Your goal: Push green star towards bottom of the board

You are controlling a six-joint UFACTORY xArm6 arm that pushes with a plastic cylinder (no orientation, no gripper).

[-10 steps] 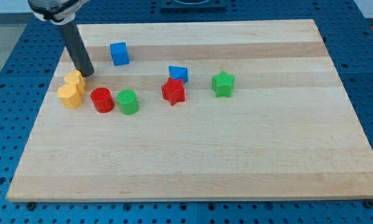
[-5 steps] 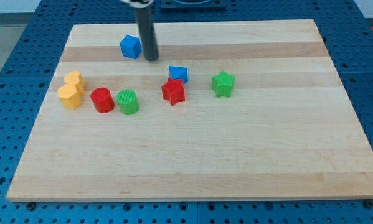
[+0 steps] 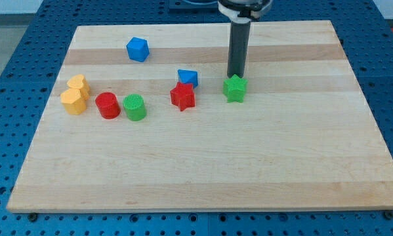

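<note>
The green star (image 3: 235, 89) lies on the wooden board (image 3: 203, 164), right of the middle. My tip (image 3: 234, 75) stands right behind it, on its upper side toward the view's top, touching or nearly touching it. The dark rod rises straight from there to the arm at the view's top edge.
A red star (image 3: 182, 96) and a blue block (image 3: 187, 78) lie just left of the green star. A green cylinder (image 3: 135, 107), a red cylinder (image 3: 107, 105) and two yellow blocks (image 3: 74, 94) sit at the left. A blue cube (image 3: 137, 49) lies at the upper left.
My tip has swept from the yellow blocks at the left, past the blue cube, which shifted right, to the upper side of the green star. The other blocks have not moved.
</note>
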